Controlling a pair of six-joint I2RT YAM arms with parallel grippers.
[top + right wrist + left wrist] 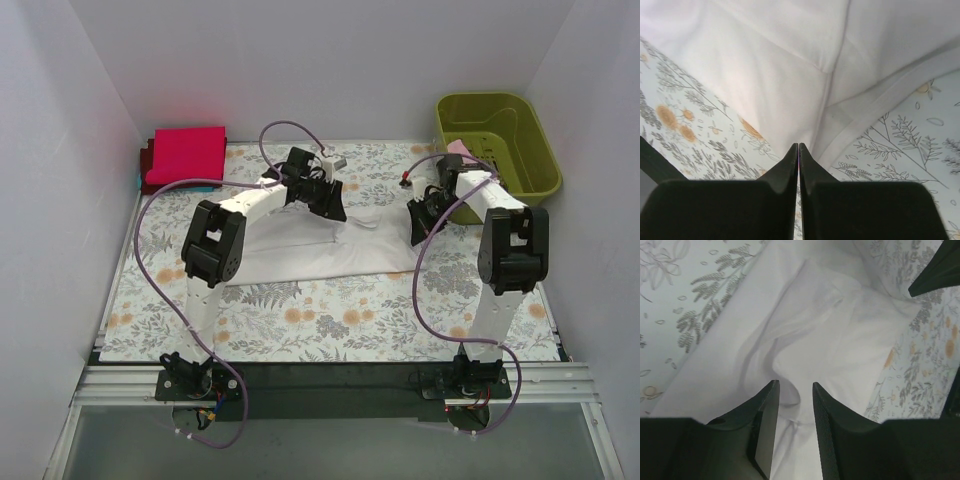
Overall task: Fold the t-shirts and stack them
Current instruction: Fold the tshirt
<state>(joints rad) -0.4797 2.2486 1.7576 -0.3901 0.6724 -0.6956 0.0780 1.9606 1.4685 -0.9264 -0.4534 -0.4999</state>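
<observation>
A white t-shirt (310, 255) lies spread and rumpled on the floral tablecloth at mid-table. My left gripper (330, 205) hovers over its far edge. In the left wrist view the left gripper (794, 382) is open, with a raised wrinkle of the white t-shirt (830, 340) in the gap between its jaws. My right gripper (422, 228) is at the shirt's right edge. In the right wrist view the right gripper (798, 145) is shut, and the hemmed corner of the white t-shirt (780, 60) runs into its tips. A folded crimson t-shirt (187, 155) lies at the back left. A pale pink t-shirt (460, 148) shows in the basket.
An olive-green plastic basket (545, 160) stands at the back right, just behind the right arm. The crimson shirt rests on a dark red and blue object (146, 172) by the left wall. White walls close in the table on three sides.
</observation>
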